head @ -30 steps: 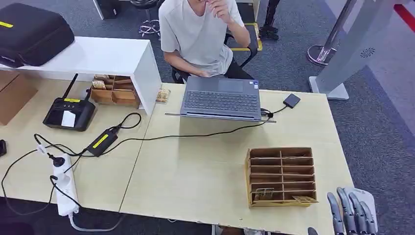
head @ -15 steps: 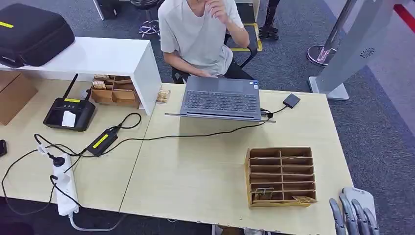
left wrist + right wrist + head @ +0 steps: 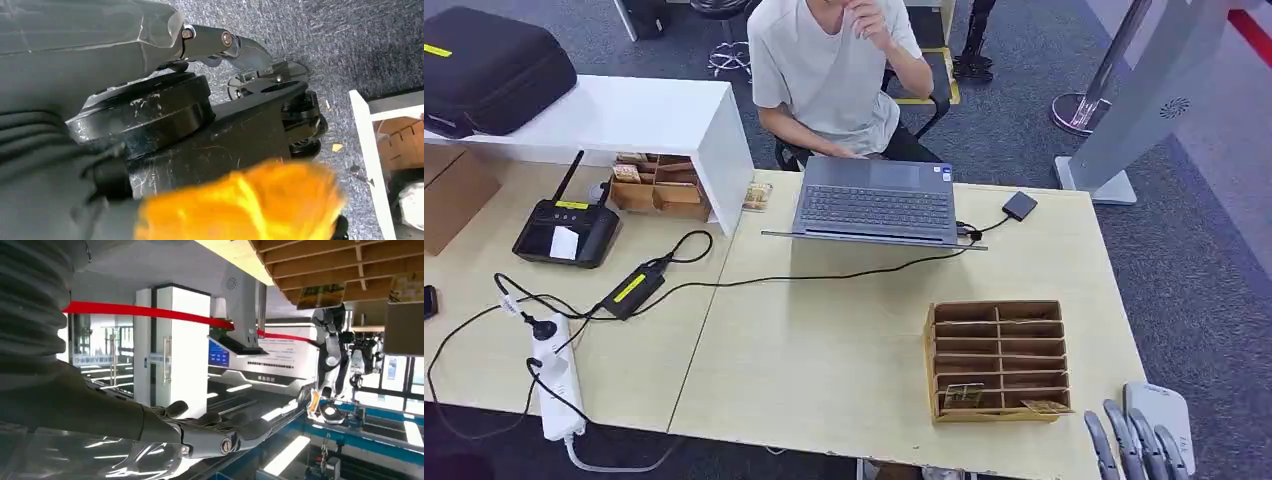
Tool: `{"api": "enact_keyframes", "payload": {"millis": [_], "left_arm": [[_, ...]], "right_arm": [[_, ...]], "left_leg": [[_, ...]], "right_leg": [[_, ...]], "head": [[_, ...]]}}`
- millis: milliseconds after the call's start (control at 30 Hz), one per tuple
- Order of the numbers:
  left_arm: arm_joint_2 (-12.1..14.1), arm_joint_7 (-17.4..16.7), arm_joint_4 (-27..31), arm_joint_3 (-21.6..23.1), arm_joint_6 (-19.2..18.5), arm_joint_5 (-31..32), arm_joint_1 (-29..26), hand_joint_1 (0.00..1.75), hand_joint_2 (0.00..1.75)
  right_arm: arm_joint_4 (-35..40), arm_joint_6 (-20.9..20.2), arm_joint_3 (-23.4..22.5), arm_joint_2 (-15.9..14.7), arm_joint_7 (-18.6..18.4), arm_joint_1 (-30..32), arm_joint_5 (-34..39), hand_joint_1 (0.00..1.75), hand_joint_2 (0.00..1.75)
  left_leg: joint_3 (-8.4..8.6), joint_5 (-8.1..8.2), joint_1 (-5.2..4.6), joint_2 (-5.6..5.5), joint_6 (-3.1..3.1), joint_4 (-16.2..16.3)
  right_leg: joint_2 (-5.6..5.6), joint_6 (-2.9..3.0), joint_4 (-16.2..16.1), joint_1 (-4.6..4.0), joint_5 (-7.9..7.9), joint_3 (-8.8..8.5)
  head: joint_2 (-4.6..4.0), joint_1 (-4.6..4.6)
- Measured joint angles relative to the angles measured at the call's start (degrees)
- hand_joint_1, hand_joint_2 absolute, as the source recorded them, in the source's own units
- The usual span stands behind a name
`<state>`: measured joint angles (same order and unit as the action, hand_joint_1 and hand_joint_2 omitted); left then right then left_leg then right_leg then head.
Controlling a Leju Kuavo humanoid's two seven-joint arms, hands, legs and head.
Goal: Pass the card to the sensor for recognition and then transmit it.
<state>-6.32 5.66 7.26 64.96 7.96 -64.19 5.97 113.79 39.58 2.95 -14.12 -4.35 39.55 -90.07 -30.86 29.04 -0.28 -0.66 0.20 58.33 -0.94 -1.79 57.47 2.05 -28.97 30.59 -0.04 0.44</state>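
Nearby, a laptop (image 3: pixel 876 205) and cables (image 3: pixel 724 283) sit behind the wooden organizer (image 3: pixel 997 360).

Grey ribbed wrist cover, dark slender-fingered right robot hand (image 3: pixel 1139 445), visible joint screws.

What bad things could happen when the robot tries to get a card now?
The right hand is high by the table's corner, so it might bump the edge coming down. The cards sit in narrow slots of the box, so fingers could push the box or snag its dividers.
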Motion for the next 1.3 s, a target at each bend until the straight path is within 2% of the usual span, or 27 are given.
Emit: {"api": "enact_keyframes", "payload": {"millis": [133, 267, 367, 500, 600, 833, 1300], "left_arm": [[0.0, 0.2, 0.0, 0.0, -0.2, 0.6, 0.0, 0.00, 1.75], [0.0, 0.4, 0.0, 0.1, -0.7, 2.2, 0.1, 0.00, 1.75], [0.0, 0.4, 0.0, 0.2, -1.0, 2.7, 0.2, 0.00, 1.75], [0.1, 0.3, 0.0, 0.9, -1.1, 3.1, 0.3, 0.00, 1.75], [0.2, 0.2, 0.0, 1.3, -1.2, 3.1, 0.4, 0.00, 1.75], [0.2, -0.1, 0.0, 2.2, -1.2, 3.2, 0.4, 0.00, 1.75], [0.3, -0.3, 0.0, 3.0, -1.2, 3.2, 0.5, 0.00, 1.75]], "right_arm": [[-2.6, -0.9, 0.0, -0.3, -1.0, -1.1, 0.0, 0.00, 1.75], [-8.2, -2.0, 1.0, -2.8, -2.8, -5.6, 0.0, 0.00, 1.75], [-12.6, -2.2, 4.2, -5.3, -8.0, -9.4, 0.0, 0.00, 1.75], [-17.6, -3.0, 11.5, -9.3, -17.1, -14.9, 0.0, 0.00, 1.75], [-21.0, -3.0, 17.1, -11.6, -20.1, -18.4, -0.1, 0.00, 1.75], [-25.6, -2.7, 24.1, -14.3, -23.3, -22.7, 0.0, 0.00, 1.75], [-27.1, -3.1, 28.9, -17.1, -26.7, -25.1, 0.0, 0.00, 1.75]], "left_leg": [[-0.01, 0.00, 0.00, 0.00, 0.00, 0.0], [-0.01, 0.00, 0.00, 0.13, 0.00, 0.0], [0.00, -0.02, 0.00, 0.12, -0.01, 0.0], [0.02, -0.04, -0.01, 0.13, -0.01, 0.0], [0.03, -0.06, 0.00, 0.11, -0.03, 0.0], [0.00, -0.06, 0.00, 0.10, -0.04, 0.0], [-0.01, -0.06, -0.01, 0.10, -0.04, 0.0]], "right_leg": [[0.00, 0.00, 0.0, 0.00, 0.00, -0.01], [0.16, -0.02, 0.0, 0.00, 0.04, 0.00], [0.16, 0.00, 0.0, 0.00, 0.13, 0.00], [0.17, 0.00, 0.0, 0.00, 0.14, 0.01], [0.15, 0.00, 0.0, 0.00, 0.14, 0.01], [0.15, 0.01, 0.0, -0.01, 0.13, 0.04], [0.15, 0.00, 0.0, 0.00, 0.14, 0.03]], "head": [[0.00, 0.00], [0.00, 0.02], [0.00, 0.02], [0.00, 0.00], [0.00, 0.00], [0.00, 0.00], [0.00, 0.00]]}}
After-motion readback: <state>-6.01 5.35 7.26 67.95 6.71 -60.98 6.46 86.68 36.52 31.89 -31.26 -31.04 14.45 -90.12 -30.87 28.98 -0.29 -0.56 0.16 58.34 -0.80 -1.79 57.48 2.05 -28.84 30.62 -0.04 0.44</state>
